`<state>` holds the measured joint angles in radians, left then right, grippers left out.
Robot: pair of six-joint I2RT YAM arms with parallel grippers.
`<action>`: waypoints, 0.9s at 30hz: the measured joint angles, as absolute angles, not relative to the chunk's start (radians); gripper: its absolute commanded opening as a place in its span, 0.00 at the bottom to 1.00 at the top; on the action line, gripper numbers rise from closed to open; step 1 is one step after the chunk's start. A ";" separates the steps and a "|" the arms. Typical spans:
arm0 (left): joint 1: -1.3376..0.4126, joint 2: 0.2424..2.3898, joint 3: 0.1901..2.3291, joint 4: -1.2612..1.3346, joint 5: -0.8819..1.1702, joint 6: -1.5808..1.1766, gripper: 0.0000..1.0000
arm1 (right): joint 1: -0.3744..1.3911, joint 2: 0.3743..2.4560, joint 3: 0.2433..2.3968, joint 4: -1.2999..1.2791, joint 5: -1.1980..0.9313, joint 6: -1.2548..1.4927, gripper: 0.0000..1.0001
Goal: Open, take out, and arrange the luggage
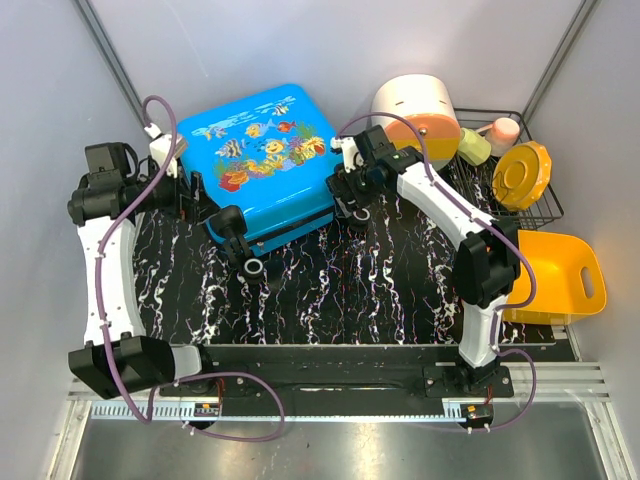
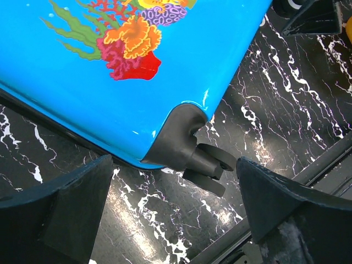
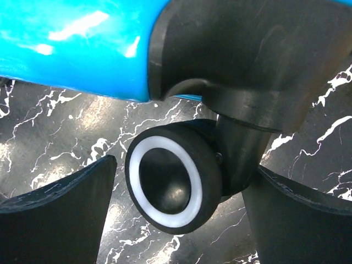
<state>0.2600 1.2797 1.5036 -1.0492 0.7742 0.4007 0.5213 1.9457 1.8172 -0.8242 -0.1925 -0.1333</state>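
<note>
**Zip first, not wheels**

The luggage lies shut on the table, at its far side. Both claws stand apart and empty: left gripper beside one wheel, right gripper astride another wheel. Better, I judge, to seek the zip pull first.

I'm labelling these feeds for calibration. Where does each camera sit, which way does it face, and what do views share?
Top external: fixed above and behind the bases, looking down at the table; left arm and right arm flank the closed luggage.
Left wrist: on the left arm, looking past the open left end effector at a corner wheel.
Right wrist: on the right arm, close on another wheel framed by the open right end effector.
Shared: all three show the blue luggage on the marbled table.
</note>
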 measured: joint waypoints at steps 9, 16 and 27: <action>0.135 1.251 1.504 -1.079 0.721 0.476 0.99 | 0.521 1.946 1.801 -0.767 -0.133 -0.127 1.00; 0.080 1.245 1.504 -1.099 0.707 0.501 0.99 | 0.495 1.946 1.805 -0.764 -0.159 -0.100 0.81; -0.184 1.245 1.503 -1.179 0.621 0.636 0.96 | 0.483 1.958 1.835 -0.796 -0.130 -0.092 0.00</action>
